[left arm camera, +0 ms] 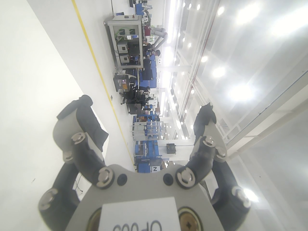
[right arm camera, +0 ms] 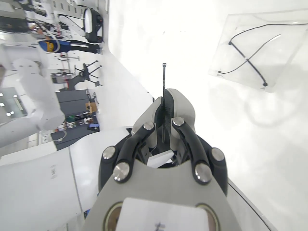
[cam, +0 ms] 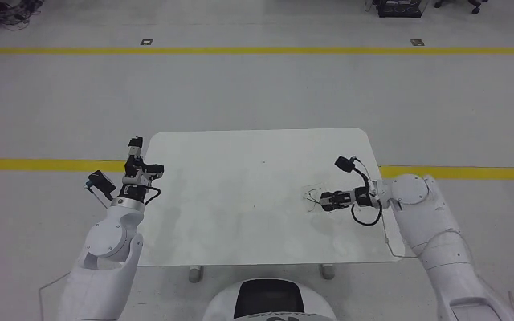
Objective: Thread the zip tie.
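Right wrist view: my right jaws clenched on the zip tie [right arm camera: 164,80], my left jaws released.
The strap is pinched between the right jaws with its head poking past the tips, clear, I judge, for a tail to enter. On the table [cam: 241,217] this arm sits near 3 o'clock, with a clear tray [right arm camera: 286,49] of spare ties [right arm camera: 247,60] just beyond toward 9. The left jaws stand spread and empty at the 9 o'clock edge.
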Available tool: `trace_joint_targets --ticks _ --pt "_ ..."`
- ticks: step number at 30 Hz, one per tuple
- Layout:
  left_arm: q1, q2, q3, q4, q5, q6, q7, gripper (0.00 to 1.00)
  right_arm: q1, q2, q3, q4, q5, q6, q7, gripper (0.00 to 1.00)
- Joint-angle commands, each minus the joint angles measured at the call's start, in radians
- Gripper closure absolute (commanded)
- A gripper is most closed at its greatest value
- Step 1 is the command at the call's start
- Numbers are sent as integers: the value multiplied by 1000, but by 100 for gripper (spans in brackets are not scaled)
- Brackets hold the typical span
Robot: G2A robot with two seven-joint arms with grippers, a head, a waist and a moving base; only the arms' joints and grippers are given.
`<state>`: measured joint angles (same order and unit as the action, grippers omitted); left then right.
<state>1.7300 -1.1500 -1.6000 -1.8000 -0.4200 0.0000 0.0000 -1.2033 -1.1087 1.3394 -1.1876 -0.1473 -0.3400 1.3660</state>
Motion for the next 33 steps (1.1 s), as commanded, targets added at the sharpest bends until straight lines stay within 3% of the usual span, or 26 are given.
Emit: trace_joint_targets --ticks 1,7,9,19,23,28,33 --pt "0 0 0 0 0 0 0 0 0 4 6 8 86 0 24 100" --pt "0 0 0 0 0 0 0 0 -5 16 -17 4 210 0 24 100" --pt "0 0 0 0 0 0 0 0 4 20 -45 6 203 0 24 100" --pt "0 0 0 0 0 0 0 0 2 20 -45 5 203 0 15 100" --pt "0 0 0 0 0 0 0 0 -38 17 -42 -40 278 0 -52 100" --pt "0 0 0 0 0 0 0 0 -122 13 17 -110 389 0 -160 100" --pt "0 0 0 0 0 0 0 0 -216 -10 75 -177 440 0 -266 100"
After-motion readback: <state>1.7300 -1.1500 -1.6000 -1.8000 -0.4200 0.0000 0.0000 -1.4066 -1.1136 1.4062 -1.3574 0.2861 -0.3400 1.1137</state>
